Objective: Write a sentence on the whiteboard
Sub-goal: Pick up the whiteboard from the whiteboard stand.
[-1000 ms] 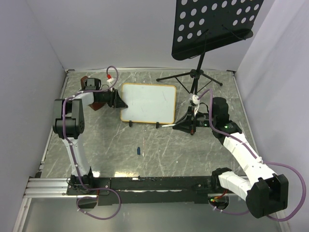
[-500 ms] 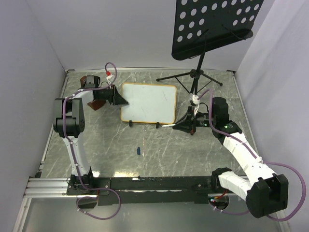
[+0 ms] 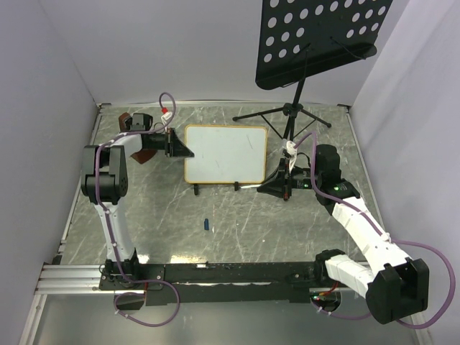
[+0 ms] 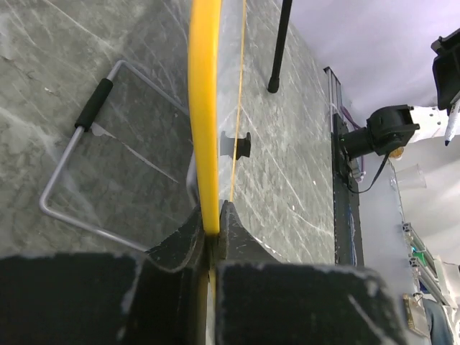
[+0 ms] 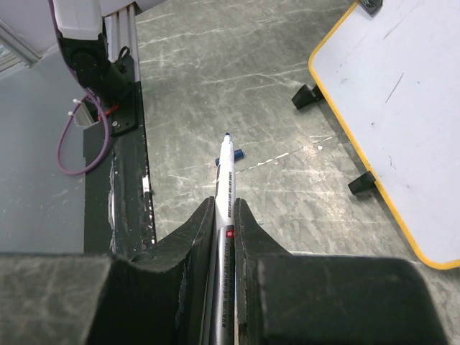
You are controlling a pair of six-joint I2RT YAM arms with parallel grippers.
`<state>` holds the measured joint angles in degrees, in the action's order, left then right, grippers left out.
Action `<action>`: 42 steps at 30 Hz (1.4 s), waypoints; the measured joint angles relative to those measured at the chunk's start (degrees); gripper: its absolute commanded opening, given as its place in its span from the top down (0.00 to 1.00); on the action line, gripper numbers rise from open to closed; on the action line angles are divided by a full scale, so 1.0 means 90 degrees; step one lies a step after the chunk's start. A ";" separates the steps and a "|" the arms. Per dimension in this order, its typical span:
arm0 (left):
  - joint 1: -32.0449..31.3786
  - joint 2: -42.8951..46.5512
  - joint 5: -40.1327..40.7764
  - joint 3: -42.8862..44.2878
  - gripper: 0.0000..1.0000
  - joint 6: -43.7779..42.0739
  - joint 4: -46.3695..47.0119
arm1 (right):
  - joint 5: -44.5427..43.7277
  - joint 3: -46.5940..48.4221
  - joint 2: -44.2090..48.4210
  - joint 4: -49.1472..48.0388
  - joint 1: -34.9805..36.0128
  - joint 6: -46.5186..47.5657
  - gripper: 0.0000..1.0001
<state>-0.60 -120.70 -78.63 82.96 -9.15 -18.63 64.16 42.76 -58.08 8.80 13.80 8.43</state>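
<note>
Top external view showed the whiteboard [image 3: 225,153] standing on the table [image 3: 251,223], left edge pinched by my left claw [image 3: 185,149]. My right claw [image 5: 225,213] pinched a marker [image 5: 226,169]; its label and the board's faint stroke [image 5: 394,88] were unreadable.

Robotics lab test cell. Landmark: whiteboard [image 3: 226,153], mid-bench.
- Under whiteboard: grey marble-pattern tabletop [image 3: 237,223].
- Left, behind and right of whiteboard: plain white panel walls [image 3: 180,57] boxing in bench.
- Near side of whiteboard: aluminium extrusion rail [image 3: 68,277] and black mounting bar [image 3: 230,273] along table edge. Two white-and-black robot arms bolted there, left arm [image 3: 100,181] and right arm [image 3: 359,228]. Purple cables [image 3: 177,303] loop from bases.
- Behind-right of whiteboard: black perforated music stand [image 3: 320,39] on tripod.
</note>
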 measured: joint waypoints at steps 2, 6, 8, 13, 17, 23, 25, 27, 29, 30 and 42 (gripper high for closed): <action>-0.0017 0.0029 0.0019 -0.0002 0.99 0.0058 0.0061 | 0.0000 -0.0002 0.0000 0.0002 -0.0005 0.0000 1.00; -0.0046 0.0355 0.0206 -0.0248 0.99 0.0418 0.0444 | 0.0000 0.0000 0.0000 0.0002 -0.0012 0.0000 1.00; -0.0053 0.0634 0.0379 -0.0454 0.99 0.0631 0.0763 | 0.0000 0.0000 0.0000 0.0002 -0.0017 0.0000 1.00; -0.0053 0.1474 0.0865 -0.1081 0.99 0.1671 0.2171 | 0.0002 -0.0002 0.0002 0.0002 -0.0022 0.0000 1.00; -0.0053 0.2149 0.1314 -0.1615 0.99 0.2426 0.3220 | 0.0005 0.0000 0.0027 0.0002 -0.0022 -0.0002 1.00; -0.0124 0.3048 0.1615 -0.2314 0.99 0.3162 0.4048 | 0.0051 0.0000 0.0100 0.0005 -0.0024 0.0000 1.00; -0.0148 0.3291 0.1664 -0.2521 0.99 0.3347 0.4238 | 0.0058 0.0000 0.0109 0.0007 -0.0024 0.0000 1.00; -0.0155 0.3475 0.1707 -0.2684 0.99 0.3475 0.4316 | 0.0073 0.0000 0.0117 0.0017 -0.0027 0.0002 1.00; -0.0170 0.3687 0.1768 -0.2895 0.99 0.3558 0.4337 | 0.0090 0.0000 0.0131 0.0070 -0.0029 0.0027 1.00; -0.0177 0.3810 0.1812 -0.3031 0.99 0.3609 0.4335 | 0.0095 0.0005 0.0146 0.0124 -0.0029 0.0053 1.00; -0.0651 0.5739 0.2669 -0.5083 0.99 0.4085 0.4447 | 0.0270 0.0075 0.0316 0.0561 -0.0039 0.0391 1.00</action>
<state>-6.46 -69.06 -54.61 37.21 27.62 21.39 66.59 43.44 -55.24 13.85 13.45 11.94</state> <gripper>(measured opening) 0.060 0.186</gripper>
